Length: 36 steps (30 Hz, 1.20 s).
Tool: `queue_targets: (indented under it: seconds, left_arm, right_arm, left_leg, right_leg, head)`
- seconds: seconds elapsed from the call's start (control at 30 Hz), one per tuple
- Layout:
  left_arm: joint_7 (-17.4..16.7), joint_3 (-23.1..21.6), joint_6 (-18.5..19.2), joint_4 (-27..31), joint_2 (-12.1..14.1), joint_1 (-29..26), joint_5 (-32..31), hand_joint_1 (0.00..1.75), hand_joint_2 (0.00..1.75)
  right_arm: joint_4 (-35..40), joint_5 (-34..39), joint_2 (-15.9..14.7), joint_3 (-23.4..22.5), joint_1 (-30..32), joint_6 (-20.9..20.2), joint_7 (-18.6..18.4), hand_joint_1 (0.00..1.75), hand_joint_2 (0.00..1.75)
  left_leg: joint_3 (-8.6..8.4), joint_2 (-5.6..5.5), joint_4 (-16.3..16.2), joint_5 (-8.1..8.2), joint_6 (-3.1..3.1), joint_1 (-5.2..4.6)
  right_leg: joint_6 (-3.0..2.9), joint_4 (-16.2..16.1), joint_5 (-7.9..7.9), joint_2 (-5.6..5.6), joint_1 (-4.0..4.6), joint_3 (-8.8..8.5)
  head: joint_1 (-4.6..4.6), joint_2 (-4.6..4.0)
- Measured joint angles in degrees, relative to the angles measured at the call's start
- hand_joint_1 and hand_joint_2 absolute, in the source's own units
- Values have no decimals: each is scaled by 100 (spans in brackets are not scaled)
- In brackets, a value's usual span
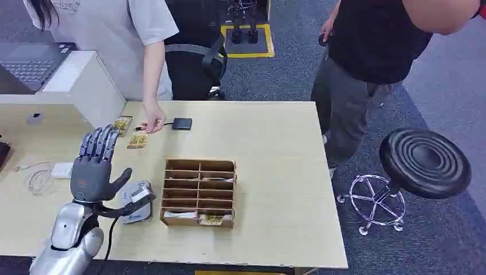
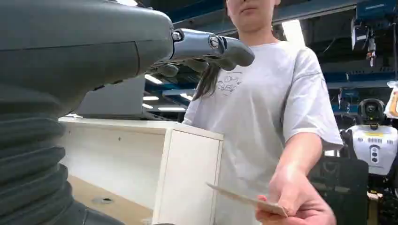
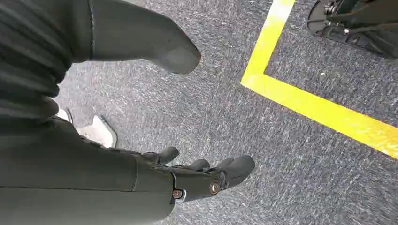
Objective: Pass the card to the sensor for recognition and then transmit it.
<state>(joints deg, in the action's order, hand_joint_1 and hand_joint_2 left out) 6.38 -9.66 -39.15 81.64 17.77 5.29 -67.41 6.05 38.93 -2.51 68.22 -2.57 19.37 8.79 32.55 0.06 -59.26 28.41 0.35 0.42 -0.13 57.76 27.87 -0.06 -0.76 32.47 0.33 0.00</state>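
Note:
My left hand (image 1: pixel 94 163) is raised over the left part of the table (image 1: pixel 275 172), fingers spread and pointing away, with nothing in it. A person in a grey shirt holds a thin card (image 2: pixel 244 200) toward it; in the head view that person's hand (image 1: pixel 152 122) is over the table, holding one yellow card near another. A small black sensor (image 1: pixel 181 123) on a cable lies just beyond. My right hand (image 3: pixel 197 176) hangs over the carpet, fingers extended and empty.
A wooden compartment box (image 1: pixel 199 192) holding cards stands mid-table. A white device (image 1: pixel 136 201) lies by my left wrist. A laptop (image 1: pixel 31 63) sits on a raised white counter. A second person in black stands at the far right beside a black stool (image 1: pixel 424 162).

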Motion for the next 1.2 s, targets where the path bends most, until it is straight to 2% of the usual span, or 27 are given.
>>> queue_targets:
  seconds: [0.33,0.37,0.5,0.83,1.03,1.13,1.2]
  left_arm:
    - [0,0,0,-20,9,8,0,3,175]
    - [0,0,11,-48,29,5,57,175,175]
    - [203,0,179,-90,88,-39,573,175,175]
    - [227,0,177,-92,85,-49,627,175,175]
    - [442,2,160,-92,81,-50,923,175,175]
    - [893,4,197,-85,61,-69,1669,175,175]
    - [1115,28,501,-24,39,-112,2312,175,175]
  right_arm:
    - [7,17,7,7,-3,-2,-11,0,175]
    - [9,20,15,11,-3,-7,-39,0,175]
    - [24,35,22,28,-4,2,-17,0,175]
    - [28,35,24,33,-5,2,-9,0,175]
    - [31,42,24,37,-5,4,-9,0,175]
    - [33,39,24,39,-5,4,-4,0,175]
    - [33,42,24,39,-5,2,-2,0,175]
  left_leg:
    - [0,0,0,0,0,0]
    - [1,0,0,0,0,0]
    - [2,0,0,0,0,0]
    - [2,-1,0,0,0,0]
    - [2,-1,0,0,0,0]
    - [2,-1,0,0,0,0]
    - [1,0,0,0,0,0]
  right_leg:
    - [0,0,0,0,0,0]
    - [0,0,0,0,0,0]
    - [0,0,0,-1,0,0]
    - [0,1,0,-1,0,0]
    - [0,1,0,-1,0,0]
    - [0,1,0,-1,0,0]
    - [0,1,0,0,0,0]
  head:
    - [2,0]
    - [2,0]
    - [2,2]
    - [2,2]
    - [2,0]
    - [2,2]
    - [2,0]
